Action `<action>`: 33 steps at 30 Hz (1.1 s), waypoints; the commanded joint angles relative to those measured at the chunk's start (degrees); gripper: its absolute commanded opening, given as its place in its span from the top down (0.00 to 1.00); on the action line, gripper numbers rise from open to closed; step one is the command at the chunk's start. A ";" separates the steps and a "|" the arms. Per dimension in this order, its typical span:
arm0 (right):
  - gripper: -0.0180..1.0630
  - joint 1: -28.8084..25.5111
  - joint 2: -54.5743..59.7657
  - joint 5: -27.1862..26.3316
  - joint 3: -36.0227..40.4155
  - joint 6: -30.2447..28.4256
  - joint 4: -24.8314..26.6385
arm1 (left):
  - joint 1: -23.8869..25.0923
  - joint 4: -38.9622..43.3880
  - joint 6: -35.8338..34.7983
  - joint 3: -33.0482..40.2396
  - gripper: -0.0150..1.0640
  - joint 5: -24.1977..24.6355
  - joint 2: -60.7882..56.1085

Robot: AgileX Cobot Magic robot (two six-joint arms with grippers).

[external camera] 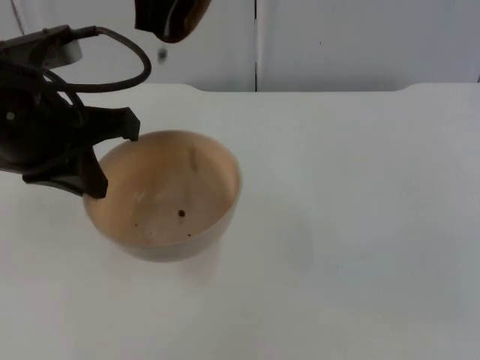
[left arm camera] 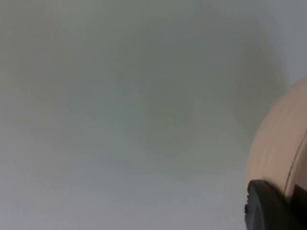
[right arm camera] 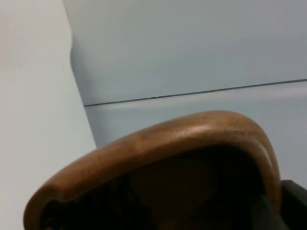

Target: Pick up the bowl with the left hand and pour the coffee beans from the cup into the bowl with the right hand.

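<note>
A light wooden bowl (external camera: 169,191) hangs a little above the white table (external camera: 360,225), casting a soft shadow beneath it. My left gripper (external camera: 118,161) is shut on its left rim; the bowl's outer wall (left arm camera: 278,143) shows beside a black fingertip (left arm camera: 268,206). A few coffee beans (external camera: 181,214) lie inside the bowl. High above it, near the partition, my right gripper (external camera: 159,21) is shut on a brown wooden cup (external camera: 189,13), which is tipped over. One bean (external camera: 162,54) is in the air below the cup. The cup's rim (right arm camera: 168,143) looms close, its inside dark.
The grey partition wall (external camera: 337,45) closes off the far edge of the table. Its vertical seam (external camera: 256,45) stands just right of the cup. White table top spreads to the right of and in front of the bowl.
</note>
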 commanded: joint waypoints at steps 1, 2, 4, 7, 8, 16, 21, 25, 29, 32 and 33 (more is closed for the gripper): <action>0.98 0.68 -0.83 0.40 -0.02 0.78 -2.02 | 0.20 -1.01 -0.08 -0.02 0.99 -0.13 -0.46; 0.98 1.00 -0.95 0.51 -0.02 1.20 -2.27 | 0.20 -1.13 -0.08 -0.02 0.99 -0.13 -0.46; 0.98 1.22 -1.16 0.85 -0.02 1.20 -2.81 | 0.20 -1.13 -0.08 -0.02 0.99 -0.13 -0.46; 0.98 1.66 -1.16 2.23 -0.02 1.20 -5.08 | 0.20 -1.13 -0.08 -0.02 0.99 -0.13 -0.46; 0.98 1.79 -1.16 2.23 -0.02 1.20 -5.84 | 0.20 -1.13 -0.08 -0.02 0.99 -0.13 -0.46; 0.98 2.28 -1.30 2.94 -0.02 1.31 -7.56 | 0.20 -1.13 -0.08 -0.02 0.99 -0.13 -0.46; 0.98 3.20 -1.30 3.07 -0.02 1.42 -7.56 | 0.20 -1.38 -0.08 -0.02 0.99 -0.13 -0.46; 0.98 3.70 -1.30 3.56 -0.02 1.42 -8.08 | 0.20 -1.64 -0.08 -0.02 0.99 -0.13 -0.46; 0.98 3.81 -1.43 3.79 -0.02 1.77 -9.94 | 0.20 -2.07 -0.08 -0.02 0.99 -0.13 -0.46; 0.98 3.81 -1.47 3.79 -0.02 2.68 -11.08 | 0.20 -2.16 -0.08 -0.02 0.99 -0.13 -0.46; 0.98 3.81 -1.61 3.79 -0.02 2.67 -11.17 | 0.20 -2.16 -0.08 -0.02 0.99 -0.13 -0.46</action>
